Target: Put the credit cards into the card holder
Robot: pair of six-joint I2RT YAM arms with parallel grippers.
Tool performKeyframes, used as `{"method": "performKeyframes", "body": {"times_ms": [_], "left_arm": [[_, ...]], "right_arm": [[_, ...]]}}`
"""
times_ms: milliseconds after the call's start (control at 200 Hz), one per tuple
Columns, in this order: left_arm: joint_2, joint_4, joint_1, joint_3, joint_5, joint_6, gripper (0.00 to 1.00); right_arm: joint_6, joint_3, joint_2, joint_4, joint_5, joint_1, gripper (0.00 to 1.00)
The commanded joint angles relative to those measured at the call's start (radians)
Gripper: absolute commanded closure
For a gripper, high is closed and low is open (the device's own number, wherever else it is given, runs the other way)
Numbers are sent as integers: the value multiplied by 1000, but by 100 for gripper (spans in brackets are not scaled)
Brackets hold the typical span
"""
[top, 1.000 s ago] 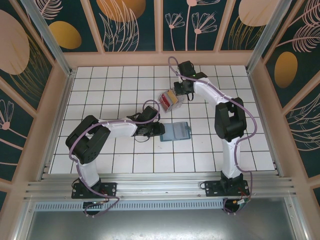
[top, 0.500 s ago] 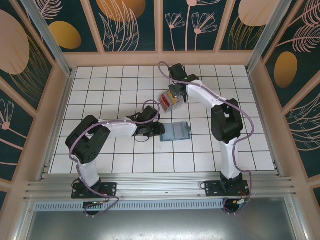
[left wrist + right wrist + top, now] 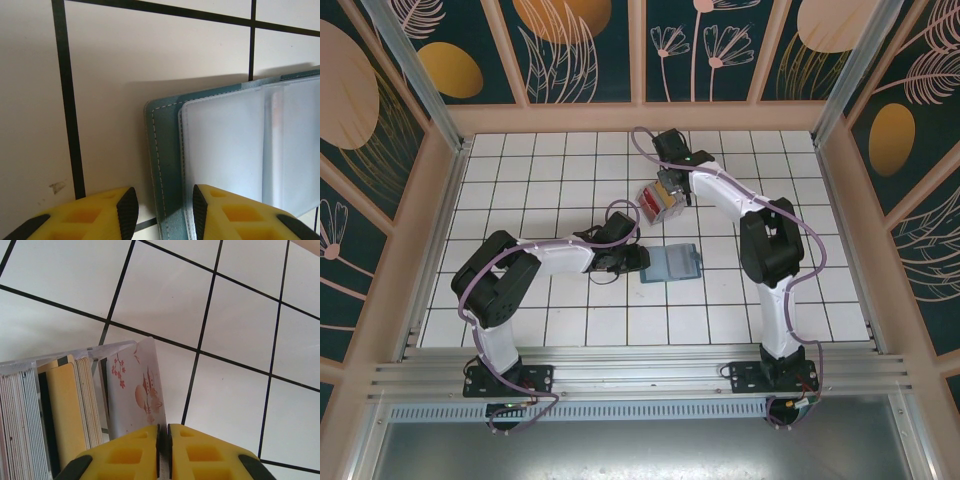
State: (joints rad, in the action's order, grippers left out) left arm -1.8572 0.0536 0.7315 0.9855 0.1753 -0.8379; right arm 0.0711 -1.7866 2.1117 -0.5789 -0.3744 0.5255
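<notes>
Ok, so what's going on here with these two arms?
The right gripper is shut on a pale card with a red blossom print, at the end of the stack of cards standing in the clear box. The left gripper sits with jaws apart at the left edge of the open card holder, which lies flat on the tiled table. The pockets that show look empty.

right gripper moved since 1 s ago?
Yes. The right gripper, shut on a pale card, turned, with its fingertips staying by the clear box.
</notes>
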Motion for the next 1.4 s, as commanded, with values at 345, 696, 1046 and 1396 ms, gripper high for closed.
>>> {"method": "performKeyframes", "body": {"times_ms": [345, 696, 1046, 1396], "left_arm": [[-114, -10, 3, -54, -24, 14, 60], [-97, -41, 3, -78, -17, 2, 60], [-67, -119, 2, -130, 0, -29, 60], [-87, -132, 3, -149, 10, -24, 69]], "right_arm": [[-124, 83, -126, 77, 379, -91, 100], [-245, 280, -340, 227, 641, -204, 100], [-485, 673, -621, 407, 951, -221, 100], [-702, 1151, -749, 681, 839, -60, 100]]}}
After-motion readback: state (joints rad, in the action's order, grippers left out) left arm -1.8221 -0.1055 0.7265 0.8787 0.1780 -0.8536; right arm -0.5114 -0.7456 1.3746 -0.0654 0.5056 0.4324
